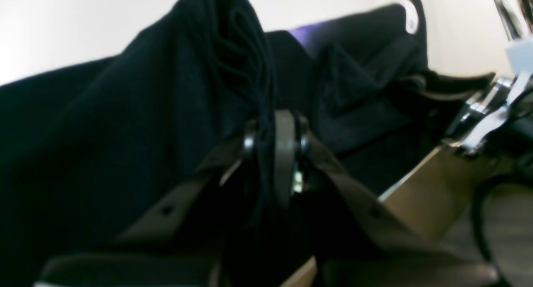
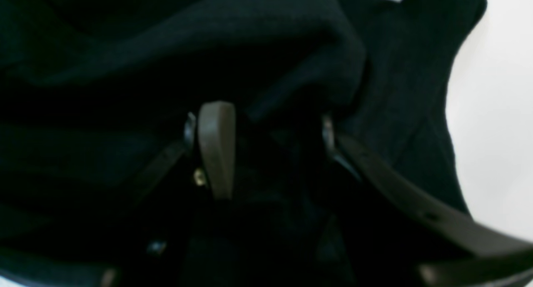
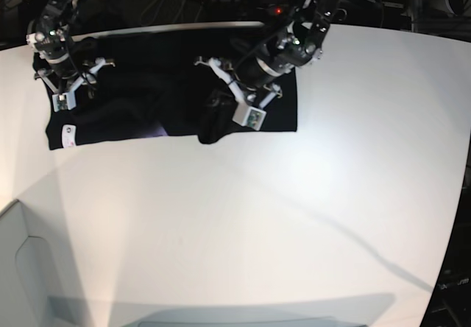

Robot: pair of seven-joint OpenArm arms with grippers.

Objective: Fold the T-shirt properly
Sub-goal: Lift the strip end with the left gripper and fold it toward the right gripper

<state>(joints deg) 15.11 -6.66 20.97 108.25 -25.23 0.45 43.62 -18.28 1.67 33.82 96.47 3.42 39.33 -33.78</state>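
One black T-shirt [image 3: 147,110] lies spread across the far part of the white worktop [image 3: 243,216], and two arms are on it, one at each end. A small white tag [image 3: 68,132] shows at the shirt's near corner on the base view's left, and a faint purple patch [image 3: 158,130] of print shows along its near edge.

The left hand [image 1: 277,143] is pinched almost shut on a bunched ridge of the T-shirt: in the left wrist view the cloth rises in tight pleats from between the two fingers [image 1: 284,153], which stand very close together with the fabric between them. In the base view this arm sits over the shirt's end on that view's right, where the cloth is gathered into a dark hump [image 3: 217,124].

The right hand [image 2: 270,149] stands moderately open, its fingers [image 2: 216,147] well apart, with a thick fold of the T-shirt [image 2: 233,41] draped just ahead of and between them. Whether the cloth is actually gripped there cannot be told, since everything between the fingers is dark
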